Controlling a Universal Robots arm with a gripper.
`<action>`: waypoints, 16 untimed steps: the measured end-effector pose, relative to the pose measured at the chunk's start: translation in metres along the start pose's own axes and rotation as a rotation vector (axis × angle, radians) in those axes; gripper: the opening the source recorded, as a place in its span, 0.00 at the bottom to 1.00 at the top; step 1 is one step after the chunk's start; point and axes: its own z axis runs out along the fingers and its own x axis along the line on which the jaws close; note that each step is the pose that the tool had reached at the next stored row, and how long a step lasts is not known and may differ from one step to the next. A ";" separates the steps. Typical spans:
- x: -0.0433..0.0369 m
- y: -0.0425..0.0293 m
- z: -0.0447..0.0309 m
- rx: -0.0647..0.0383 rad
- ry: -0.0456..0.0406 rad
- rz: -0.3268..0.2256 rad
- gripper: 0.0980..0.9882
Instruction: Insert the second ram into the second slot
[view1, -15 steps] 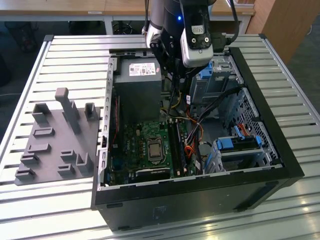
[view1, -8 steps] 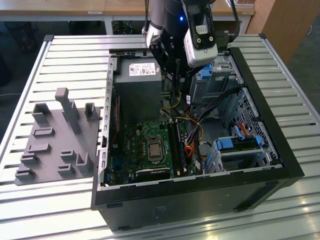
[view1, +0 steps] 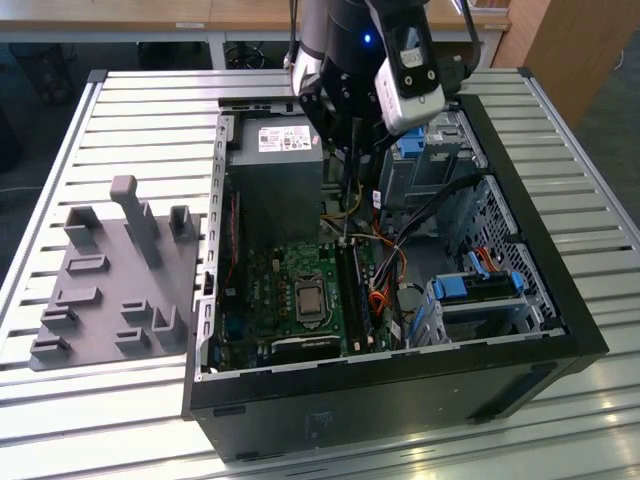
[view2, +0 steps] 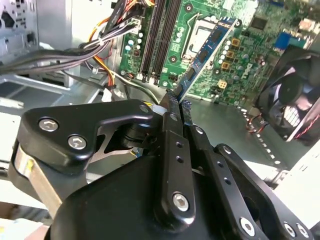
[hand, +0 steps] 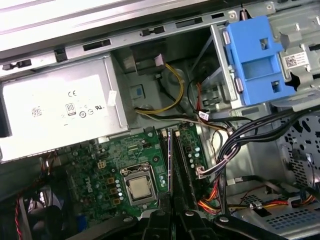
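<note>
My gripper is shut on the second ram, a thin blue stick with dark chips that juts out from between the fingertips. It hangs over the green motherboard inside the open computer case. In the first wrist view the ram shows edge-on as a thin line, right above the black memory slots beside the processor socket. The stick is still above the board, and whether it touches a slot cannot be made out. In the exterior view the arm stands over the case's middle, with the slots below it.
A grey power supply sits next to the slots' far end. Bundled cables run close beside them, and a blue drive caddy lies beyond. A case fan is near the board. A grey fixture block lies at the exterior view's left.
</note>
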 end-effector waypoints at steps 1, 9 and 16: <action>0.0000 0.0000 0.0000 0.000 0.0005 -0.016 0.04; 0.0000 0.0000 0.0002 -0.001 0.0031 -0.094 0.04; 0.0000 -0.0001 0.0029 -0.001 0.0031 -0.094 0.04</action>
